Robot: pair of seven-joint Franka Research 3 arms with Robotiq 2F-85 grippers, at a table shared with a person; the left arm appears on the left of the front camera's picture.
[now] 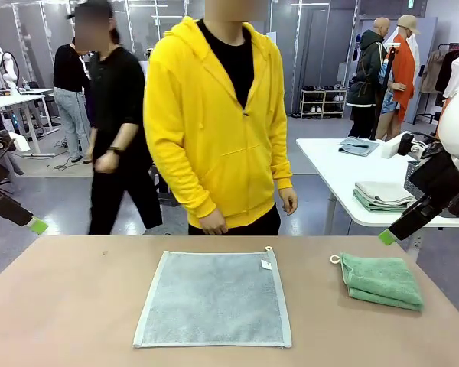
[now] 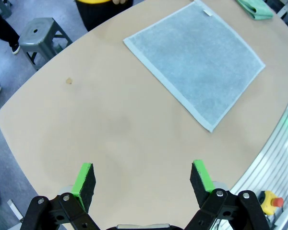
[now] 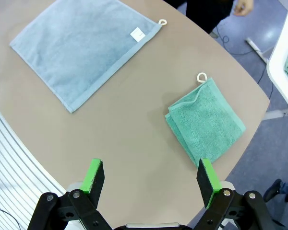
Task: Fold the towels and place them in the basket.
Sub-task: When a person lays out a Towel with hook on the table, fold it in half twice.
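Note:
A pale grey-blue towel (image 1: 214, 298) (image 2: 194, 64) (image 3: 84, 45) lies spread flat in the middle of the table. A mint green towel (image 1: 380, 280) (image 3: 205, 120) (image 2: 253, 8) lies folded at the table's right, its corner loop pointing toward the person. My left gripper (image 2: 141, 182) hovers open high above the table's left end, nothing between its fingers; one green fingertip (image 1: 38, 225) shows at the left edge. My right gripper (image 3: 151, 179) hangs open above the table's right edge, near the green towel, with a fingertip (image 1: 387, 237) visible at the right. The basket is on the white table behind my right gripper.
A person in a yellow hoodie (image 1: 214, 122) stands at the far side, hands down by their sides. Behind to the right, a white table (image 1: 344, 164) carries stacked folded towels (image 1: 382, 196). A grey stool (image 2: 41, 33) stands on the floor beyond the table.

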